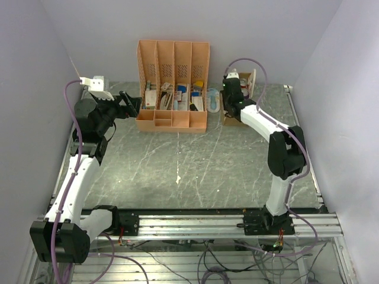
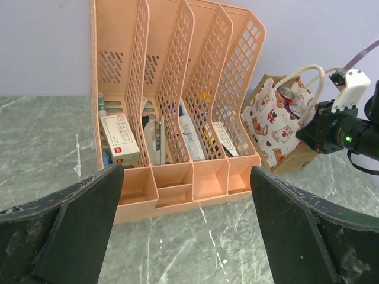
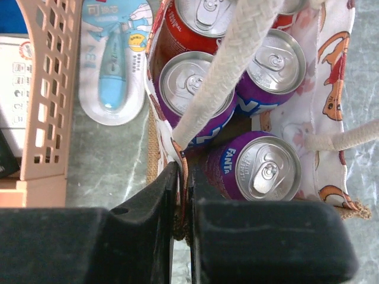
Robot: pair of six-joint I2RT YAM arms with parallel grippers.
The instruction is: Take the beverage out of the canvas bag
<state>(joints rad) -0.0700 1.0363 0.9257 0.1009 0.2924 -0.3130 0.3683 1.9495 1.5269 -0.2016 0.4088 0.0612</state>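
Note:
The canvas bag [image 3: 333,89] stands at the back right of the table [image 1: 253,80], beside the organizer, and also shows in the left wrist view [image 2: 271,125]. It holds several cans: three purple Fanta cans [image 3: 260,168] and two red ones [image 3: 198,18]. A whitish rope handle [image 3: 225,71] crosses over them. My right gripper [image 3: 183,189] is shut on the bag's near-left rim, its fingers outside and inside the wall, next to a purple can. My left gripper [image 2: 185,177] is open and empty, held above the table to the left of the organizer [image 1: 131,103].
A salmon-pink slotted desk organizer [image 1: 173,89] full of small packs stands at the back centre, left of the bag. A blister-packed blue toothbrush [image 3: 112,59] lies between organizer and bag. Walls close in on three sides.

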